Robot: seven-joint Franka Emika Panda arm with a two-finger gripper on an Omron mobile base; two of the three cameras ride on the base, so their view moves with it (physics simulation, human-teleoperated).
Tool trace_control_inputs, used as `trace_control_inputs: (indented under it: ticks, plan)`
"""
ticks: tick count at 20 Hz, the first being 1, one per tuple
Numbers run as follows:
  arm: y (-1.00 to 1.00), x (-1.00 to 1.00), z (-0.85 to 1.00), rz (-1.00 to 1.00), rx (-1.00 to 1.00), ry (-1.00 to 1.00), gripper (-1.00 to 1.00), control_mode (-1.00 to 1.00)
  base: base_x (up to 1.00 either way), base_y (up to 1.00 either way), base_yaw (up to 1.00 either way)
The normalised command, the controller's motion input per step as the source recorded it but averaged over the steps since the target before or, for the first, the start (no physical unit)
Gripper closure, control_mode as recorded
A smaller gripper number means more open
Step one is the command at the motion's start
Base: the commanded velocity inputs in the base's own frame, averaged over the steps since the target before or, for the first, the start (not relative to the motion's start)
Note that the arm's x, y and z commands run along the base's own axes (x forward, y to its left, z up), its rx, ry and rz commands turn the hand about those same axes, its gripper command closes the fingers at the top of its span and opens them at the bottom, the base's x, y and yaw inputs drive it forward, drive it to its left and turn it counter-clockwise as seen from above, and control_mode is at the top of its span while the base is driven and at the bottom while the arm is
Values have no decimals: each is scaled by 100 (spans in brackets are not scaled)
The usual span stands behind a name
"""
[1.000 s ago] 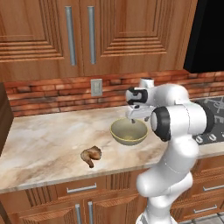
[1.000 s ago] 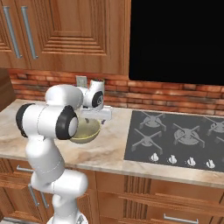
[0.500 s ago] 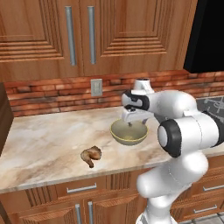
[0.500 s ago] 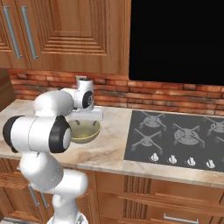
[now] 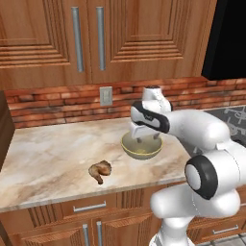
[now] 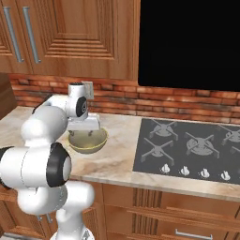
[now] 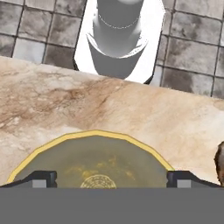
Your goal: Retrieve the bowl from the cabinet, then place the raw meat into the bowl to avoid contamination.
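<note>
Over the last second the arm has swung from a folded pose at the right of the counter to one reaching further left, while the bowl (image 5: 141, 147) has stayed where it was on the marble counter (image 5: 53, 153), in front of the brick backsplash (image 5: 57, 103). That reads as the bowl already delivered and let go: the fetching half of the task looks done, and the cabinet (image 5: 101, 38) doors above appear shut again. The gripper (image 5: 145, 138) now hangs directly over the bowl with its jaws spread wide, one fingertip near each side of the rim and nothing between them — released, not grasping. In the hand view the bowl's yellow rim curves between the two dark fingertips (image 7: 41, 178), its inside bare. The raw meat (image 5: 100, 170) lies on the counter, to the bowl's left in the left base view and nearer the counter's front edge, apart from it and untouched; its brown edge just shows at the right border of the hand view. What is left, by this reading, is to lift clear of the bowl, go to the drumstick and bring it back. As for pose, the forearm comes in from the right in the left base view, the wrist bends downward, and the hand points down at the bowl. The stovetop (image 6: 187, 147) sits well off to the bowl's right.
</note>
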Motion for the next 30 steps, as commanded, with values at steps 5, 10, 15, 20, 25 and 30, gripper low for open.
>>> trace_control_inputs:
  ticks: [5, 10, 15, 20, 25, 30]
  plan:
    - [41, -43, 29, 0, -2, -2, -100, -100, 0, 0, 0]
    - [50, -37, 5, 0, -3, -4, -100, -100, 0, 0, 0]
    - [55, -34, 0, 0, -4, -1, -100, -100, 0, 0, 0]
    - [51, -25, 0, 0, -1, 0, -100, -100, 0, 0, 0]
    - [45, -11, 0, -1, 0, 6, -100, -100, 0, 0, 0]
    - [51, -10, 0, 0, 0, 8, -100, -100, 0, 0, 0]
